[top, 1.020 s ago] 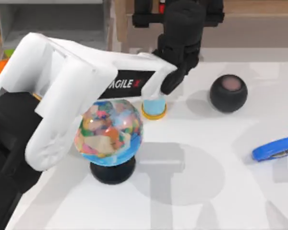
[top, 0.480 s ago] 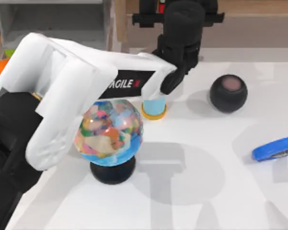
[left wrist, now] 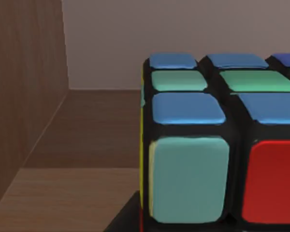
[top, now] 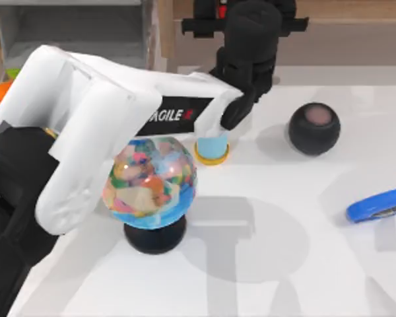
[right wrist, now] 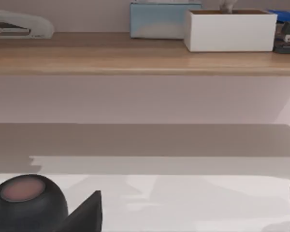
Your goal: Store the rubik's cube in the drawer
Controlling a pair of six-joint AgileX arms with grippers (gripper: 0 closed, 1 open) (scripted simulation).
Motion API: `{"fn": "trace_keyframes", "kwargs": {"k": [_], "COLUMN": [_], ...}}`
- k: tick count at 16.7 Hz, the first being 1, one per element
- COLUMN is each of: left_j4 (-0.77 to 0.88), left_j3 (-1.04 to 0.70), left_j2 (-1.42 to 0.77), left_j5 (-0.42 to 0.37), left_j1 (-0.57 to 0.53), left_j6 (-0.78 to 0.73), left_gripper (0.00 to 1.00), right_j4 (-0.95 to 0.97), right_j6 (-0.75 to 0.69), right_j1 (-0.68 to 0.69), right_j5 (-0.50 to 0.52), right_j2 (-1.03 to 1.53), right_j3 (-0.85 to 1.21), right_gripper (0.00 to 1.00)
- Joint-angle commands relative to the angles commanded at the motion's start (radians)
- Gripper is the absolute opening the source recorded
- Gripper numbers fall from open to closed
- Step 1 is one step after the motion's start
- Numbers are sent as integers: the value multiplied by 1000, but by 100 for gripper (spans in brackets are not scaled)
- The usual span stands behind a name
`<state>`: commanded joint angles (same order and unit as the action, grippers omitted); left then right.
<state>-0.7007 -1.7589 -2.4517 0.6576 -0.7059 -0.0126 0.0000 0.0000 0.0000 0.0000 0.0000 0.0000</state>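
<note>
Left arm reaches across the tabletop (top: 264, 277) to the far edge; its end effector (top: 251, 26) sits over the wooden drawer (left wrist: 63, 145). Left wrist view: cube (left wrist: 217, 145) close against the end effector, inside the wood-walled drawer. Cannot tell finger opening or grip. Black ball (top: 314, 128) stands well apart, right.

One globe (top: 150, 181), one black ball (top: 314, 128), one blue stapler (top: 379, 204), one blue cup (top: 212, 146) on the tabletop (top: 284, 264); one rubik's cube (left wrist: 217, 145); one white stapler (right wrist: 23, 24) on the shelf (right wrist: 111, 55).
</note>
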Motion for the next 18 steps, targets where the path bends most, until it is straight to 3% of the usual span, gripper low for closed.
{"fn": "trace_keyframes", "kwargs": {"k": [18], "left_j4": [7], "left_j3": [84], "left_j2": [93], "left_j5": [26], "left_j1": [-27], "left_j6": [-3], "left_gripper": [0], "right_j4": [0], "right_j6": [0], "right_j1": [0], "right_j5": [0], "right_j2": [0], "right_j3": [0], "right_gripper": [100]}}
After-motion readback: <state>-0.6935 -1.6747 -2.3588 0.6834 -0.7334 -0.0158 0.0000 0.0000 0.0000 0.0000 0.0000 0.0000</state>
